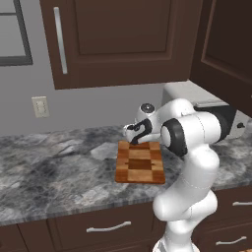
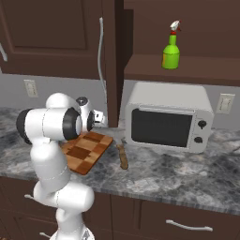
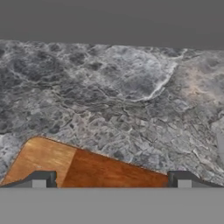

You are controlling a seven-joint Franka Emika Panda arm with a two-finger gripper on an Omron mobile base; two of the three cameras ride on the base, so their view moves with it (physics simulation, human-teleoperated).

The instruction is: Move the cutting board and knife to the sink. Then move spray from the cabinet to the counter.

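The checkered wooden cutting board (image 1: 140,165) lies flat on the grey marbled counter (image 1: 54,167). In the right base view the cutting board (image 2: 86,152) has the small brown knife (image 2: 123,157) on the stone just to its right. My gripper (image 1: 134,138) hovers over the board's far edge, open and holding nothing. In the hand view the gripper (image 3: 110,181) looks down on a corner of the board (image 3: 78,168), with both fingertips (image 3: 39,179) wide apart. The green spray (image 2: 171,51) stands on a shelf of the open cabinet (image 2: 187,70). The sink is out of view.
A white microwave (image 2: 166,122) stands on the counter right of the knife, under the spray's shelf. The cabinet's open door with a long silver handle (image 2: 101,51) hangs above the board. Closed wall cabinets (image 1: 113,39) lie overhead. Drawers with curved handles (image 1: 108,227) run below the counter.
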